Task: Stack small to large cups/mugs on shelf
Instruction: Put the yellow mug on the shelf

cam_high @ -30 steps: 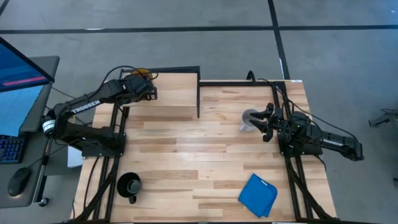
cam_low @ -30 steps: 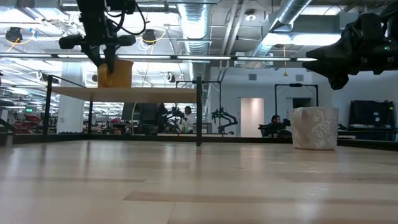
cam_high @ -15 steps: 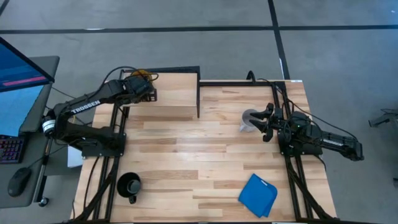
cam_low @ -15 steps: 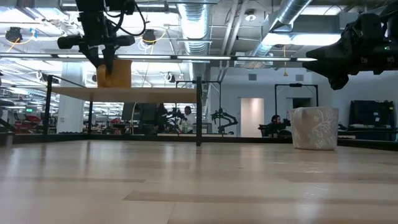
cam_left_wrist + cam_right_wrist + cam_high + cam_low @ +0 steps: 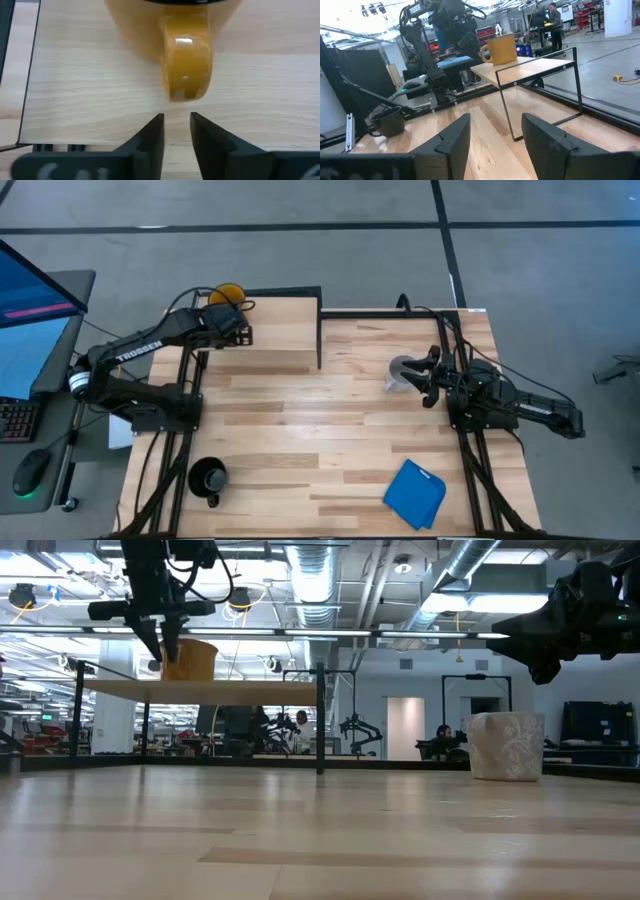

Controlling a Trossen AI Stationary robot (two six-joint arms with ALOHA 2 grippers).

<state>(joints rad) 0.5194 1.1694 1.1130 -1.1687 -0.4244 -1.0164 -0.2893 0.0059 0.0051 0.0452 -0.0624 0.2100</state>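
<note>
The yellow-orange mug (image 5: 228, 292) stands on the shelf (image 5: 285, 330) near its far left corner, its handle (image 5: 187, 65) pointing at my left gripper (image 5: 176, 120). That gripper slants down just short of the handle, open by a narrow gap with nothing in it. The pale grey-white mug (image 5: 402, 372) stands on the table at the right. My right gripper (image 5: 428, 380) hangs open beside it and higher up (image 5: 545, 650). The black mug (image 5: 208, 477) stands at the near left.
A folded blue cloth (image 5: 415, 493) lies near the table's front right. The shelf's black frame post (image 5: 319, 330) rises at the shelf's right side. Bare wood spreads across the table's middle (image 5: 300, 420).
The yellow-orange mug has slid a little toward the shelf's far edge, out from under my left gripper, and now shows more fully from above. My left arm has stayed in place.
</note>
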